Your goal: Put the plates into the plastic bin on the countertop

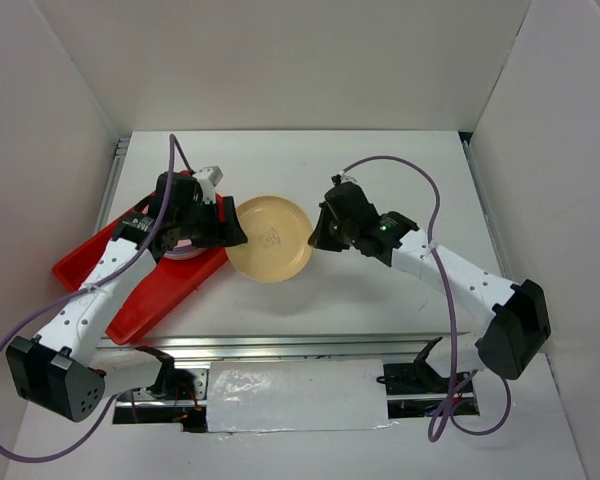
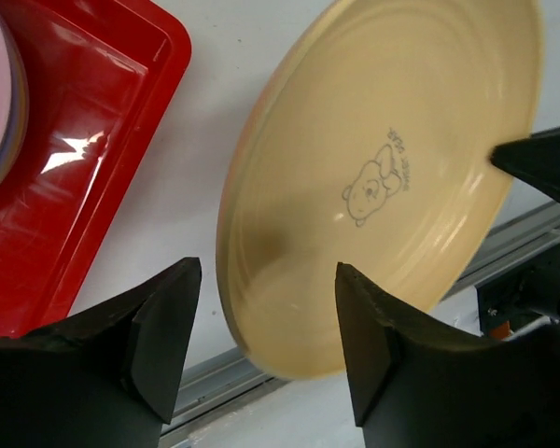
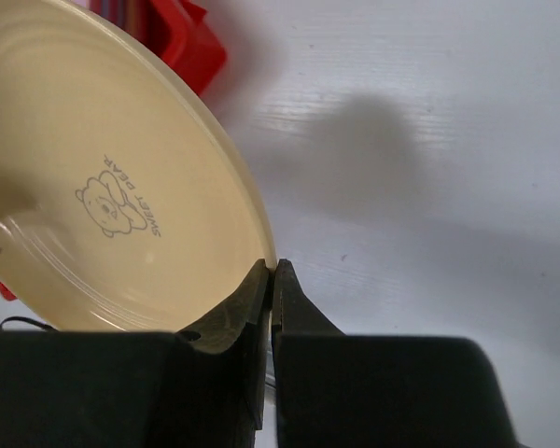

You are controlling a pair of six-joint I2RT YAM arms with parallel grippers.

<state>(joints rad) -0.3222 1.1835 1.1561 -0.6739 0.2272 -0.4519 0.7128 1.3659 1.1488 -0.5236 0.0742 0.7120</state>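
Cream plate [image 1: 270, 238] pinched in right end effector [image 3: 271, 269], left end effector [image 2: 266, 271] (jaws apart) seemingly straddling its rim.

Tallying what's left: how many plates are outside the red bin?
1: the cream plate, right of the bin, its rim pinched by the right gripper. The left arm may hide others.
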